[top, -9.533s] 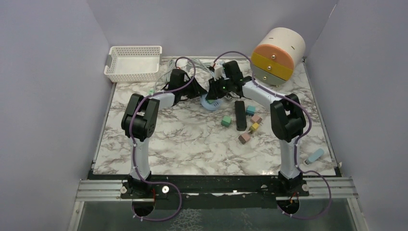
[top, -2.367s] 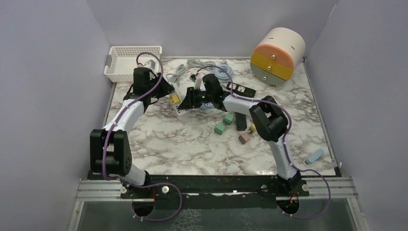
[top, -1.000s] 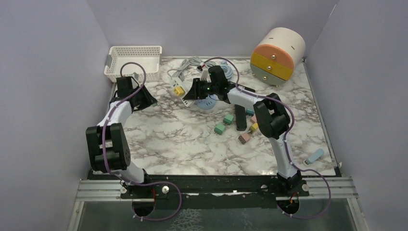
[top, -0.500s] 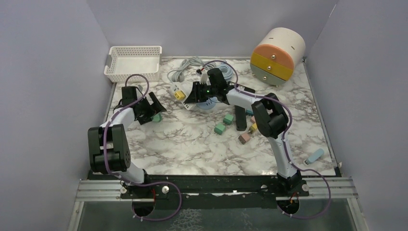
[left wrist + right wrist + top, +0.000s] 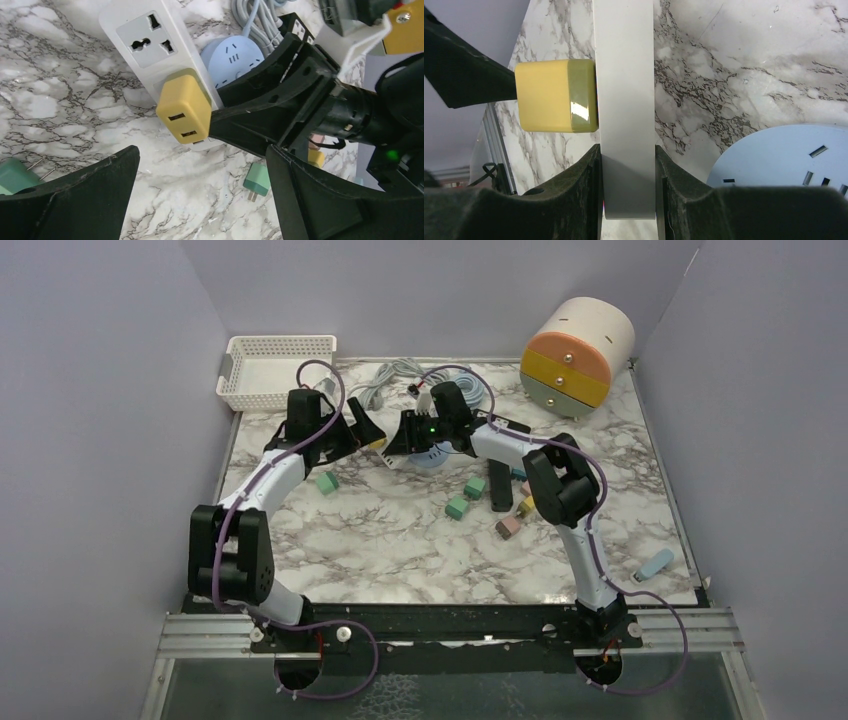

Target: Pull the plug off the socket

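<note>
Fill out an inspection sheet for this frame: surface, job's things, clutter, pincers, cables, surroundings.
Surface: marble table, no spills seen.
Job's things: yellow plug seated in white power strip.
Clutter: loose green plug, pink block, black bar, round blue socket.
Grippers: left pincer open, facing the plug, not touching; right pincer shut on the power strip.
Cables: grey cable coiled at the far edge.
Surroundings: white basket, drum-shaped drawer unit.

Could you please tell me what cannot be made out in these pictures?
Pins of the plug: every view, buried in the strip.
The plug: top view, mostly behind the left gripper.
Strip's far end: right wrist view, cut off by the top edge, beyond the right gripper.
</note>
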